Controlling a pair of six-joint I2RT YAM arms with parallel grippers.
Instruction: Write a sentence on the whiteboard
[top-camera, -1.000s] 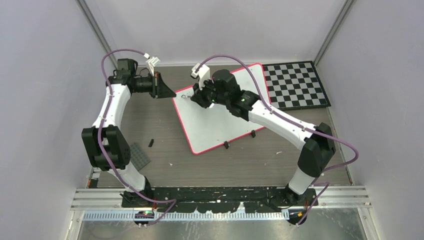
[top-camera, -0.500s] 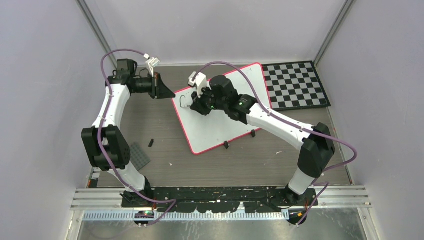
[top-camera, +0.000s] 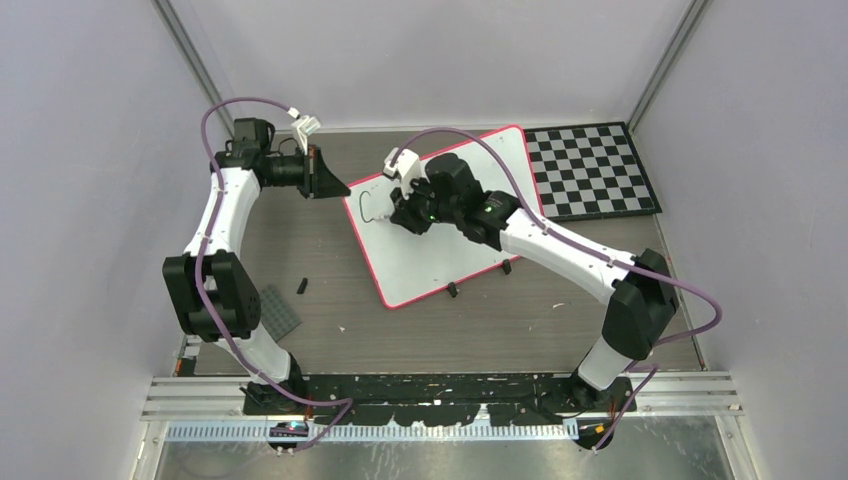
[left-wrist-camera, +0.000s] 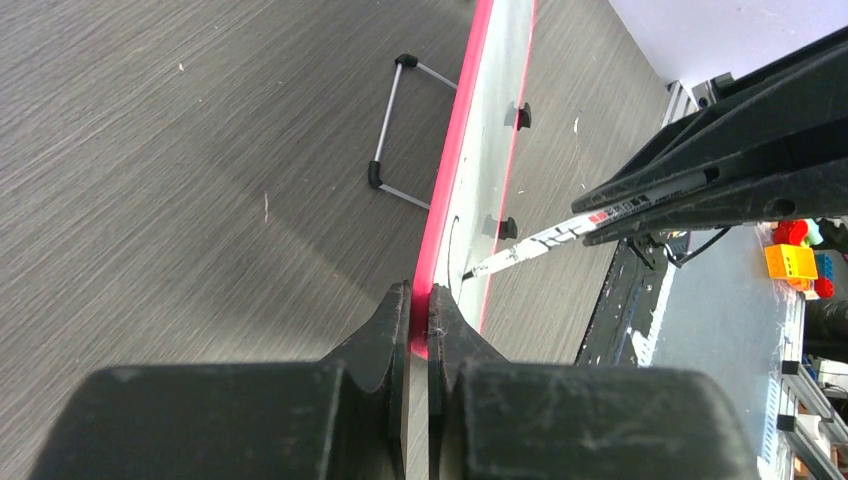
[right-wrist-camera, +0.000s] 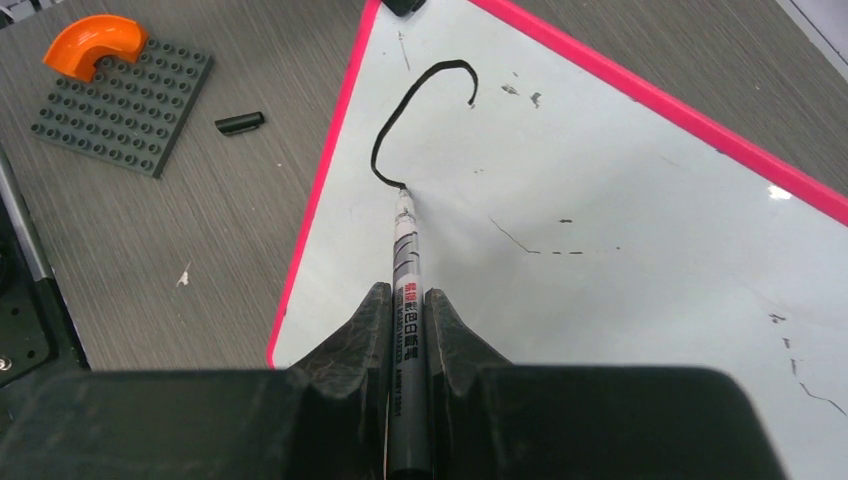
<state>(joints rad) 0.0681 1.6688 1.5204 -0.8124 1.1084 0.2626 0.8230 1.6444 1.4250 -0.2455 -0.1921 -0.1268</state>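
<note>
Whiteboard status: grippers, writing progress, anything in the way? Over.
Left gripper shut on whiteboard edge. Right gripper shut on marker, tip on board. Sentence: one curved stroke only. Nothing in the marker's path.

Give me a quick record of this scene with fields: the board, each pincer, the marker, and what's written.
whiteboard: red-rimmed, mostly blank
left pincer: shut on the whiteboard's rim
right pincer: shut on the marker
marker tip: touching the board at the stroke's end
writing: one curved black stroke
loose: black cap on the table beside the board
</note>
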